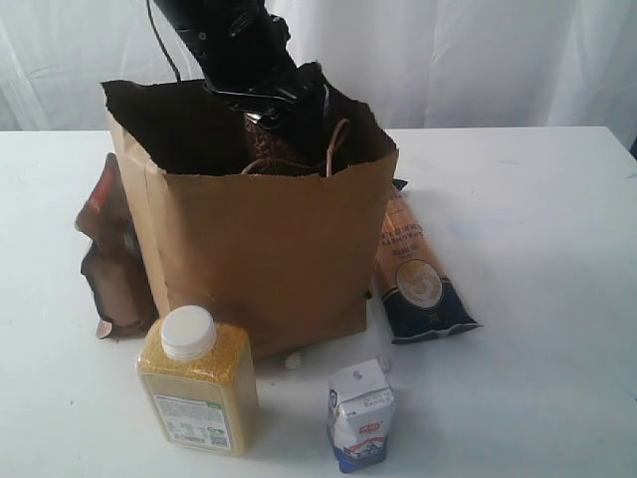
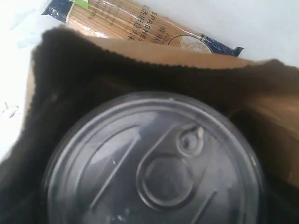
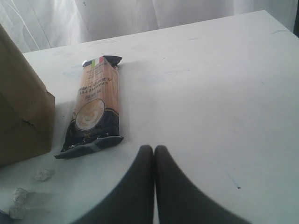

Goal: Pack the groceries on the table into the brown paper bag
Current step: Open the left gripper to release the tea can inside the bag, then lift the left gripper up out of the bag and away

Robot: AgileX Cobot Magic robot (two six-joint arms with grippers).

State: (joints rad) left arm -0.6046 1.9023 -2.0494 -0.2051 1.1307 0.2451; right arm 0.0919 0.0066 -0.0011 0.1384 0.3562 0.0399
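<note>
The brown paper bag (image 1: 269, 249) stands open on the table (image 1: 537, 249). My left gripper (image 1: 267, 112) reaches down into the bag's mouth, open at a silver-lidded can (image 1: 265, 145) with dark contents. The can's lid (image 2: 154, 163) fills the left wrist view, and the fingers are hidden there. Still on the table are a yellow grain bottle (image 1: 197, 383), a white-blue carton (image 1: 360, 415), a dark-brown pouch (image 1: 107, 254) and a long orange-navy packet (image 1: 416, 274) (image 3: 93, 109). My right gripper (image 3: 154, 151) is shut and empty, low over the table and out of the exterior view.
The pouch leans against the bag's left side and the packet lies against its right side. Small crumpled white bits (image 1: 292, 360) (image 3: 43, 174) lie by the bag's base. A white curtain hangs behind the table.
</note>
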